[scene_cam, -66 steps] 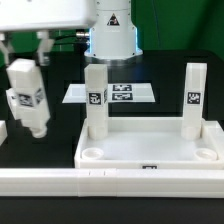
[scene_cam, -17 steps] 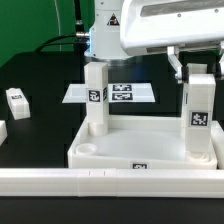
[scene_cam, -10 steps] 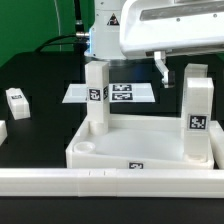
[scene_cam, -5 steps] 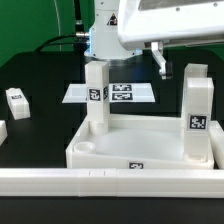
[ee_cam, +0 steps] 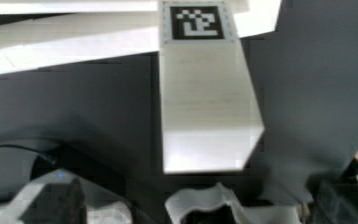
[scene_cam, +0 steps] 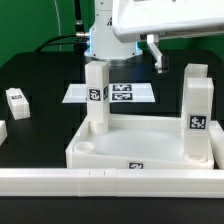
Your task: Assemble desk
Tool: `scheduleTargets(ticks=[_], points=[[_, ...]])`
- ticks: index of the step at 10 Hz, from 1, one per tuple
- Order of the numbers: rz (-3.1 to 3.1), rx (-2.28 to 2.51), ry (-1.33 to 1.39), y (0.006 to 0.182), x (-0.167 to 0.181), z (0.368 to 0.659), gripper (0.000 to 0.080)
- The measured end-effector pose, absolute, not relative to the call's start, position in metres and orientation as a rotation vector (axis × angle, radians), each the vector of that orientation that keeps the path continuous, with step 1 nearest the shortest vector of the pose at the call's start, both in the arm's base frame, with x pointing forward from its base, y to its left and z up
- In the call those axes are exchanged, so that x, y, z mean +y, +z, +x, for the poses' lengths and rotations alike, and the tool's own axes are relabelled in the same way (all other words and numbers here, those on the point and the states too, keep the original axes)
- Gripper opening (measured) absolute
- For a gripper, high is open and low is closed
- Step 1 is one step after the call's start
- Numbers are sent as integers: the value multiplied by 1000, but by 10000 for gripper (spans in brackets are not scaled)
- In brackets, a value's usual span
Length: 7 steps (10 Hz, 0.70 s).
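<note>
Since a second ago the pincer (scene_cam: 185,55) has been lifted clear of the near leg (scene_cam: 197,112) and carried a little toward the exterior view's left. The leg itself has been left where it stood.

In the exterior view the pincer is seen hanging open above that leg, apart from it. One dark finger (scene_cam: 157,58) is shown below the white arm housing; the other cannot be made out. The tabletop (scene_cam: 140,150) is laid on the black surface (scene_cam: 40,75) toward its near edge, with a tag on its front rim. The near leg is stood upright in the tabletop's near corner on the exterior view's right, its tag turned to the camera. The far leg (scene_cam: 97,95), also tagged, is stood upright in the far corner on the exterior view's left. A round socket (scene_cam: 85,148) is seen in the near corner on that same side. The marker board (scene_cam: 118,93) is laid flat beyond the tabletop and is partly hidden by the far leg. A small white block (scene_cam: 16,100) is set near the surface's edge on the exterior view's left, well apart from the tabletop. A white rail (scene_cam: 100,180) is run along the near edge.

In the wrist view the near leg (ee_cam: 208,100) is looked down upon along its length, with white parts of the tabletop (ee_cam: 69,50) at its foot. The fingers (ee_cam: 55,200) are spread wide off to one side of the leg's top end. Neither is touching it, and nothing is gripped.
</note>
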<state>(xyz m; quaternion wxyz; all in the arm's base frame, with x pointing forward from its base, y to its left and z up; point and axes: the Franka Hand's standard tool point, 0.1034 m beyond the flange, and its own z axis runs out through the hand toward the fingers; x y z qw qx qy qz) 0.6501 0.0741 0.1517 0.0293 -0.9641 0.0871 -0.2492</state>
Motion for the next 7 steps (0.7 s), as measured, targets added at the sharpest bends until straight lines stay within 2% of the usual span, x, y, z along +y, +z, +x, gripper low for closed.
scheduleTargets(ticks=[7], points=[[-3016,278,-104,146,76,660,649]])
